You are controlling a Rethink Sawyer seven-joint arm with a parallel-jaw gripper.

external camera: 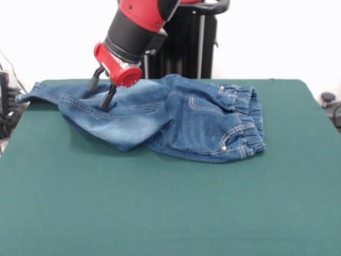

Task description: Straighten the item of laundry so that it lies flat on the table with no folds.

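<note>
Jeans (176, 120) lie crumpled across the far half of the green table (170, 208), waistband to the right, one leg trailing to the far left edge, as the red arm's gripper (101, 92) hovers above that leg, fingers apart

Red/black arm (139, 21) slants down from above, gripper (101, 92) w/ fingers (108, 98) spread apart.
</note>
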